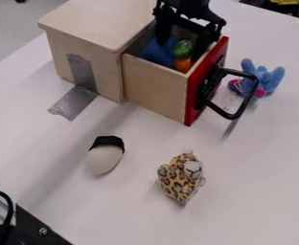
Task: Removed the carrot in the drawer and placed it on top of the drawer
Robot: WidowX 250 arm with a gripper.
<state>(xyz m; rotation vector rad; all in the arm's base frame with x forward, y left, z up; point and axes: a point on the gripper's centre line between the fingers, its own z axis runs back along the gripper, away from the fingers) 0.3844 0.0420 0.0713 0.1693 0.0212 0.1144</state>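
Note:
The gripper [183,44] hangs over the pulled-out drawer [155,86], its two fingers spread apart and reaching down into the drawer's opening. Inside, near the red front, lies the carrot [182,64], orange with a green top that shows between and just below the fingers. The carrot's lower part is hidden by the drawer's side wall. Behind the drawer stands the wooden cabinet, whose flat top [94,21] is bare.
A blue item [157,51] also lies in the drawer. A black handle [243,101] juts from the red front, beside a blue plush toy [261,79]. On the table [254,182] sit a leopard-spotted plush [179,179] and a white-and-black object [105,158]. Grey tape [75,101] runs down the cabinet's side.

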